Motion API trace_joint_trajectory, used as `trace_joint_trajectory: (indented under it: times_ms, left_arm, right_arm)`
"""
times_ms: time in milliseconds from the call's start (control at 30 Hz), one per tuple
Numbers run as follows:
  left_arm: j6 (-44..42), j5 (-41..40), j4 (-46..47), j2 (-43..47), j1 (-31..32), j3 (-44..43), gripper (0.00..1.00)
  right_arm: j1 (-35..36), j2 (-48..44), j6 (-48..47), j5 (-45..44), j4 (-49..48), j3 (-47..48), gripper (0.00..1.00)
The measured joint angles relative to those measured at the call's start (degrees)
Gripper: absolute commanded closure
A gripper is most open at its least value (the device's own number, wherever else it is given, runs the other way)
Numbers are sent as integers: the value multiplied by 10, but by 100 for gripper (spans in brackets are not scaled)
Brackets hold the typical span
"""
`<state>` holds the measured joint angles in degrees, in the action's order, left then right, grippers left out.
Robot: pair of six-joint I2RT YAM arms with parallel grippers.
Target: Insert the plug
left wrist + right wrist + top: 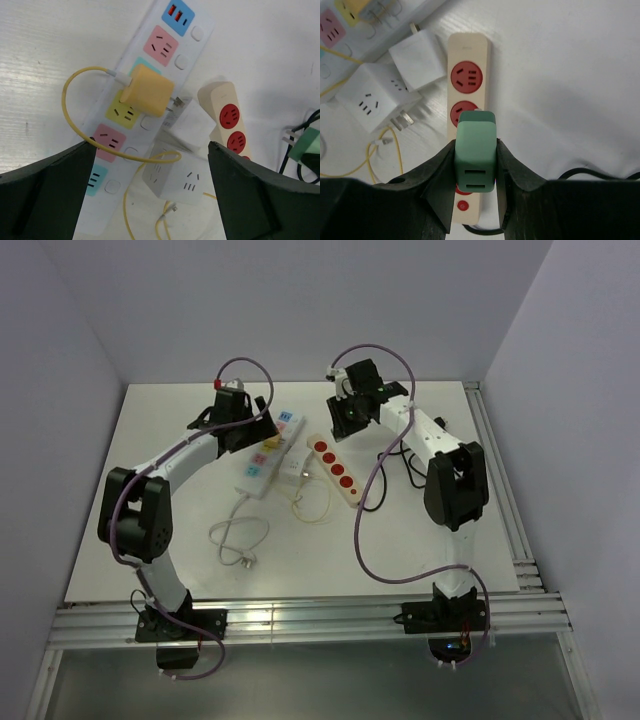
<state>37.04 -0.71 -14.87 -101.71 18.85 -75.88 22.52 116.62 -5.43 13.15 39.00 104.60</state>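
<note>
Clamping green plug, right gripper sits over strip (red sockets).

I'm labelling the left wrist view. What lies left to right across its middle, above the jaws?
yellow cable → yellow charger → white adapter → cream power strip → green plug

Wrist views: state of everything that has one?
left gripper: jaws open, holding nothing
right gripper: jaws shut on green plug
green plug: over the beige strip, seating unclear
yellow charger: sitting on the pastel strip, free of the jaws
white cube adapter: lying loose, prongs bare
white charger: lying loose, prongs bare
</note>
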Motion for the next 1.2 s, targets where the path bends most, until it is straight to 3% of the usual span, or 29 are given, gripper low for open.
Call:
trace_joint_trajectory:
  times_ms: [200, 367, 567, 800, 1033, 1200]
  left_arm:
    - [-2, 1, 7, -2, 24, -11, 0]
    - [3, -73, -38, -3, 83, -80, 1]
    - [5, -156, -68, -6, 102, -156, 1]
    - [14, -90, -43, -65, 103, -186, 12]
    - [33, -12, -24, -205, 104, -259, 12]
    - [55, 12, -3, -258, 103, -269, 16]
  right_arm:
    - [0, -30, 29, -20, -3, -50, 100]
    - [-14, -87, 66, -28, -32, -105, 100]
    - [-24, -132, 95, -37, -63, -143, 100]
    - [-27, -138, 122, -39, -96, -164, 100]
    - [-42, -171, 148, -37, -104, -205, 100]
    - [-49, -216, 166, -43, -126, -231, 100]
